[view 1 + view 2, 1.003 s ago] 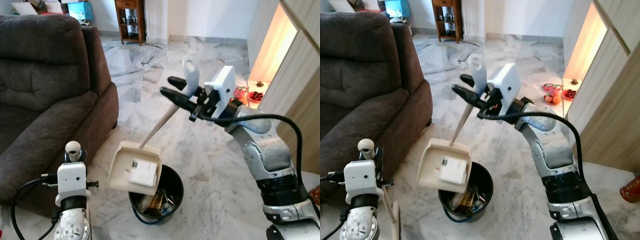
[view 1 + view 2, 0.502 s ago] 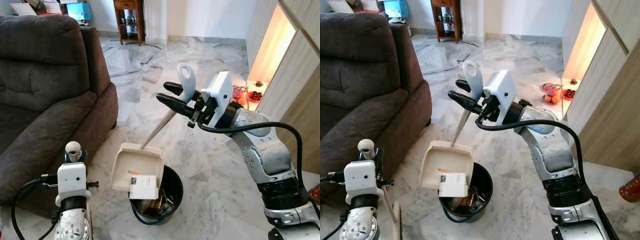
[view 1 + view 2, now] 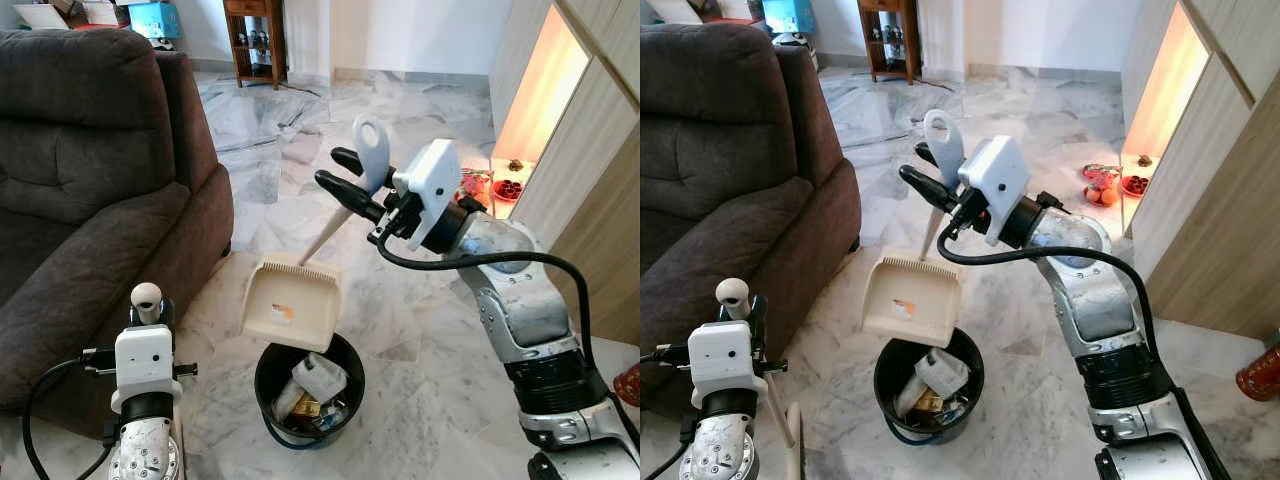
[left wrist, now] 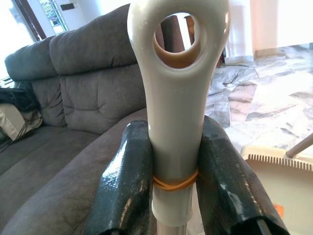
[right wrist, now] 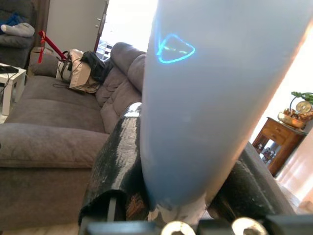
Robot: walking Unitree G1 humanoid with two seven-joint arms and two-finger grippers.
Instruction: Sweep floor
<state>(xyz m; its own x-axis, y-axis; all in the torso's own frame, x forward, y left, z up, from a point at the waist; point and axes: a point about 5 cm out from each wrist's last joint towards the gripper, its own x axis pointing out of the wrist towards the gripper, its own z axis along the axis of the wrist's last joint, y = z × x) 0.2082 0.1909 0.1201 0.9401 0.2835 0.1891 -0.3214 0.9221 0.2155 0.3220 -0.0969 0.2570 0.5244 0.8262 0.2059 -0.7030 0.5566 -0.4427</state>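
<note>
So the right gripper [image 3: 347, 180] was clamped on the long handle of the dustpan [image 3: 291, 302], holding the pan tipped over the black bin [image 3: 308, 385] beside the sofa [image 3: 90, 190]. Trash sat inside the bin, and only a small orange sticker was left in the pan. The left gripper [image 4: 175, 166] was closed around the broom handle [image 4: 177, 83]. My worry: with a grip that high, the pan could swing and clip the bin's rim and tip it.
</note>
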